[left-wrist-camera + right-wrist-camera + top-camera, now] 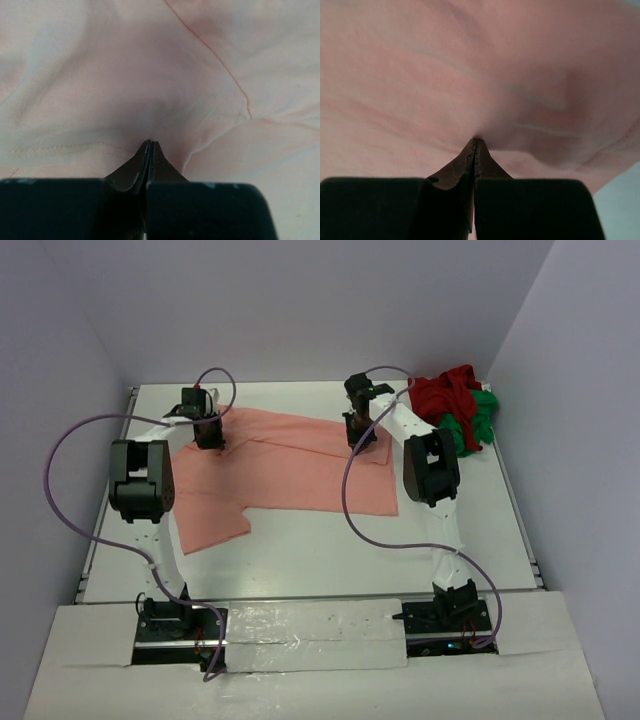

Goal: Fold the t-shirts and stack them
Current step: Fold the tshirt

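A salmon-pink t-shirt (pixel 290 480) lies spread across the middle of the white table, one sleeve toward the near left. My left gripper (pixel 208 437) is down at its far left part. My right gripper (pixel 362 440) is down at its far right part. The left wrist view shows the left gripper (pixel 150 142) shut, its tips pinching pink cloth (pixel 100 75) that creases around them. Seen from the right wrist, the right gripper (pixel 477 139) is shut too, with the cloth (pixel 420 75) puckered at its tips. A dark red t-shirt (pixel 445 395) and a bright green t-shirt (pixel 472 428) sit bunched together at the back right.
The white table (pixel 330 560) is boxed in by pale walls at left, back and right. Purple cables (pixel 352 510) loop from both arms, and the right one hangs over the pink shirt's near edge. Both arm bases stand at the near edge.
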`<state>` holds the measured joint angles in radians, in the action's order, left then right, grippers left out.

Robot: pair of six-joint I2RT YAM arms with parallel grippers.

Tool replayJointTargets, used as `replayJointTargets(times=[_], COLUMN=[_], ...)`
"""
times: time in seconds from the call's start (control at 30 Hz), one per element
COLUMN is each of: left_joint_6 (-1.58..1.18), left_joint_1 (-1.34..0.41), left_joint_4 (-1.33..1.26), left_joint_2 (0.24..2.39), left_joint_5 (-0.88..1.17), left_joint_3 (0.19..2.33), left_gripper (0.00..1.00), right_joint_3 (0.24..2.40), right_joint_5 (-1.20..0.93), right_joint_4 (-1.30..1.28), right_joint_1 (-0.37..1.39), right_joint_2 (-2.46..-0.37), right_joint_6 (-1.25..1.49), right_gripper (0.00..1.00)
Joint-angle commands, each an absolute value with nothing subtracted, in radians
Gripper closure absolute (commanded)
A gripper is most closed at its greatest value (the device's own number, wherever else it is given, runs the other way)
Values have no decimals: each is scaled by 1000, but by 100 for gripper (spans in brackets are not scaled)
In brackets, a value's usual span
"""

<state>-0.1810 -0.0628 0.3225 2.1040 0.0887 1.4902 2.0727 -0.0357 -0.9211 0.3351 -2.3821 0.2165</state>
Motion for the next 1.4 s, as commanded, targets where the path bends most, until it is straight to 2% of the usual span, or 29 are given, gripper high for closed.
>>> replayJointTargets(times=[0.0, 0.23, 0.5, 0.63, 1.13, 1.37], left_joint_6=[-198, -207, -209, -209, -253, -271], left_joint_1=[-64, -64, -61, -61, -75, -77], left_joint_4=[353, 374, 365, 353, 502, 515], left_joint_2=[2138, 2198, 2212, 2215, 2437, 2485], left_joint_5=[117, 143, 166, 146, 153, 143], left_joint_3=[1552, 1575, 1575, 1583, 1930, 2032], left_gripper=[100, 100, 100, 100, 100, 100], right_joint_3=[2100, 2077, 1931, 1991, 2469, 2470], right_joint_5=[-55, -68, -23, -2, 40, 43], right_joint_4=[-946, -940, -732, -730, -911, -850], right_joint_1=[337, 339, 351, 356, 348, 333], right_joint_2=[-2398, -2434, -2350, -2378, -2661, -2651], right_joint_6=[226, 230, 232, 225, 256, 282], right_gripper=[100, 100, 100, 100, 100, 100])
